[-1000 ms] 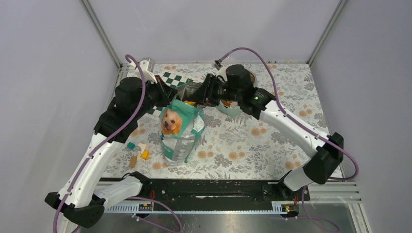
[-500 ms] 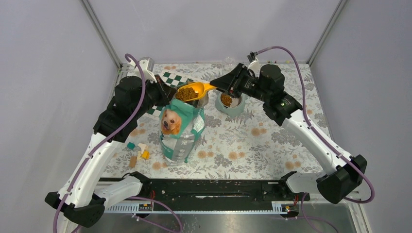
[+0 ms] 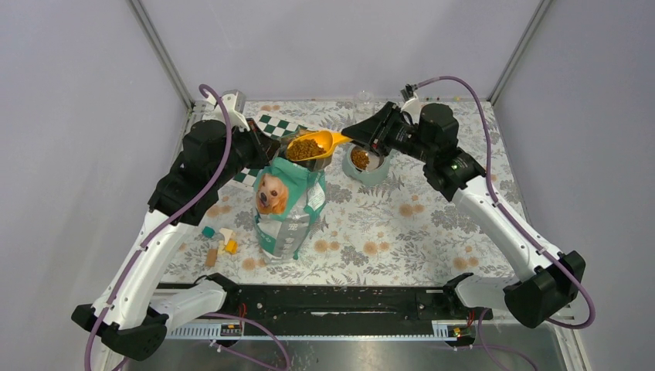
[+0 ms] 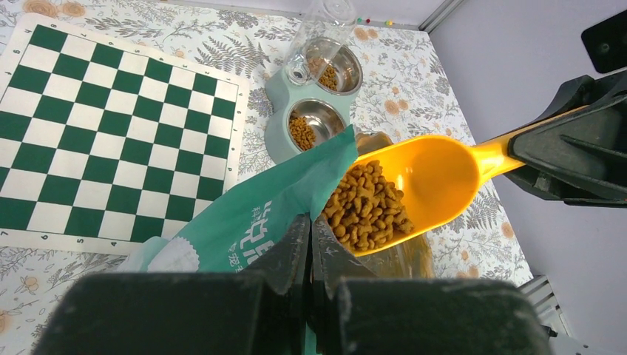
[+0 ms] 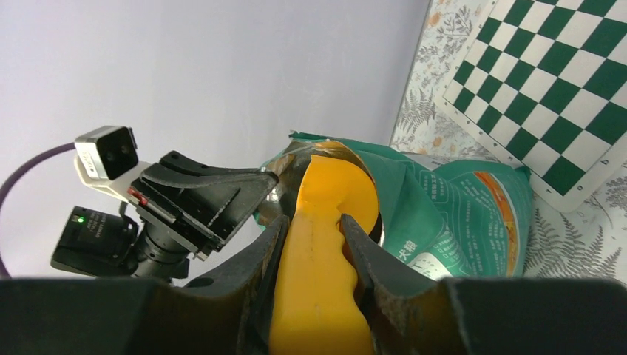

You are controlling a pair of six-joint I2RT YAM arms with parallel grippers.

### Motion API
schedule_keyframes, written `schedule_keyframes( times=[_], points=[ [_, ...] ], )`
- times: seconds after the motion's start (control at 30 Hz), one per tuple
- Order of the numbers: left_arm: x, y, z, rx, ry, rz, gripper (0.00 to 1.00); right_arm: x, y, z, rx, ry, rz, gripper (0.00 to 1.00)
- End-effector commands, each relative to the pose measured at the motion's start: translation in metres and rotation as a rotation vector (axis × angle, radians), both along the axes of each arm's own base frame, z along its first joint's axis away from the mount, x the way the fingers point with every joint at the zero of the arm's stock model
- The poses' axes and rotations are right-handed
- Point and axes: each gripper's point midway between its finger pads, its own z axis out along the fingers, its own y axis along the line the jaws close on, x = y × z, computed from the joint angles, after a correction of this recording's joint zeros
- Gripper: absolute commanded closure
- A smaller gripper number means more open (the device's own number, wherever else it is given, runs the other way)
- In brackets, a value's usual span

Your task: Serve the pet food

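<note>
The pet food [image 3: 306, 148] is a heap of brown kibble in an orange scoop [image 3: 323, 142], held level just above the open mouth of the teal dog-picture bag [image 3: 287, 209]. My right gripper [image 3: 357, 133] is shut on the scoop's handle [image 5: 322, 251], its fingers either side of it. My left gripper [image 4: 310, 222] is shut on the bag's top rim [image 4: 251, 214], next to the kibble [image 4: 366, 207]. A teal double-bowl stand [image 4: 275, 140] lies beyond the bag. Some kibble [image 4: 301, 133] is in its near bowl.
A green-and-white chessboard mat [image 4: 96, 133] lies left of the bowls. A clear bottle [image 4: 325, 22] stands over the far bowl. Small blocks [image 3: 220, 243] lie left of the bag on the flowered cloth. Grey walls close in the back and sides.
My right arm drew back to the right and lifted the scoop out of the bag, now full of kibble. The left arm has stayed on the bag rim.
</note>
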Motion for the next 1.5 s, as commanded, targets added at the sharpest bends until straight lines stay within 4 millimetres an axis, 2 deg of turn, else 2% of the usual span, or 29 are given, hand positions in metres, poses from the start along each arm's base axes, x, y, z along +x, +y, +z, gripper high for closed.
schedule_keyframes(
  times=[0.0,0.23,0.43,0.6,1.07,1.27,1.47],
  points=[
    [0.005,0.0,0.067,-0.114,-0.184,0.022,1.0,-0.007,0.001,0.021,-0.045,-0.089,0.042,1.0],
    [0.005,-0.01,0.063,-0.141,-0.165,-0.021,1.0,-0.011,0.013,-0.004,-0.14,-0.077,0.075,1.0],
    [0.006,-0.011,0.064,-0.154,-0.167,-0.021,1.0,-0.008,0.016,-0.014,-0.195,-0.08,0.068,1.0],
    [0.007,-0.013,0.064,-0.162,-0.164,-0.023,1.0,-0.009,0.013,-0.013,-0.219,-0.101,0.071,1.0],
    [0.008,-0.007,0.067,-0.14,-0.171,0.001,1.0,-0.008,0.022,-0.006,-0.094,-0.047,0.076,1.0],
    [0.007,-0.001,0.071,-0.128,-0.184,0.022,1.0,-0.006,0.018,-0.002,-0.041,-0.012,0.049,1.0],
    [0.007,0.004,0.065,-0.112,-0.176,0.045,1.0,-0.003,0.007,0.014,0.066,-0.016,-0.008,1.0]
  ],
)
